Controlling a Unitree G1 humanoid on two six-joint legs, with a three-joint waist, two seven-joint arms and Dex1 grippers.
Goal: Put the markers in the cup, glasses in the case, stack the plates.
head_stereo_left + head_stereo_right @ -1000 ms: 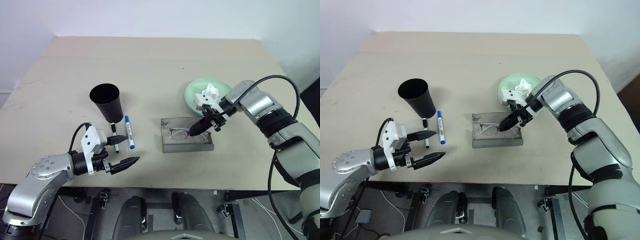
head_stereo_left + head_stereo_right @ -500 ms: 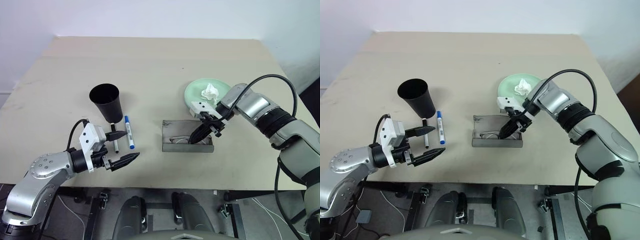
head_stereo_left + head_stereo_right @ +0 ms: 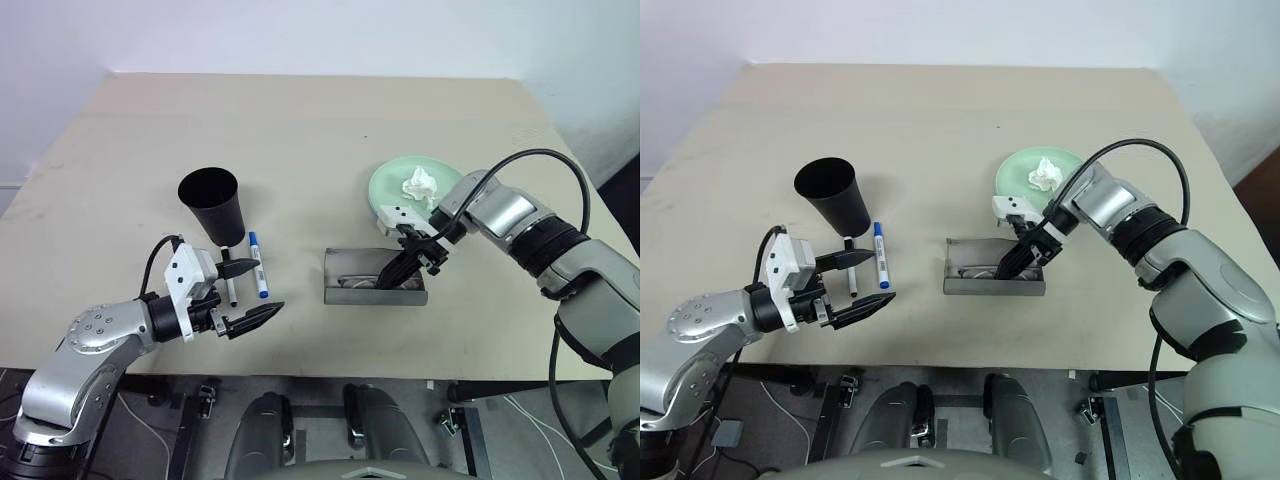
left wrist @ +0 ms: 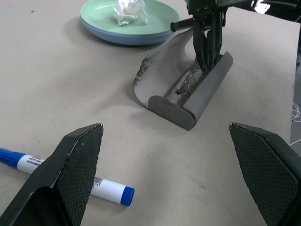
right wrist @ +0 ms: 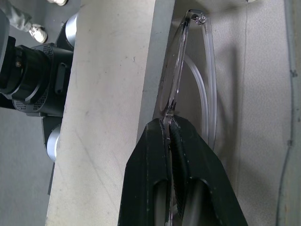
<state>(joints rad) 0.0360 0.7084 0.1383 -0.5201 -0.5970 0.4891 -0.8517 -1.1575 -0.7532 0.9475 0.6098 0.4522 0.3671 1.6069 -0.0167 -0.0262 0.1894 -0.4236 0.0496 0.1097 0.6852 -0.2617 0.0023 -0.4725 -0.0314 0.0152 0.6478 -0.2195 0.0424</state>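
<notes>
The glasses (image 5: 188, 89), pinched at the bridge by the right gripper (image 5: 169, 123), are best lowered flat into the grey case (image 3: 345, 292) before release; the left gripper (image 3: 252, 294) is held wide apart.

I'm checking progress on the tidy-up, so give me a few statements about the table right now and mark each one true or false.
1. The right gripper is shut on the glasses inside the open grey case. True.
2. Both markers are already in the black cup. False: the blue-capped marker and the black-capped marker lie on the table beside the cup.
3. The left gripper is open and holds nothing. True.
4. The green plate is bare. False: a crumpled white tissue lies on it.
5. The green plate sits on the blue plate. True.
</notes>
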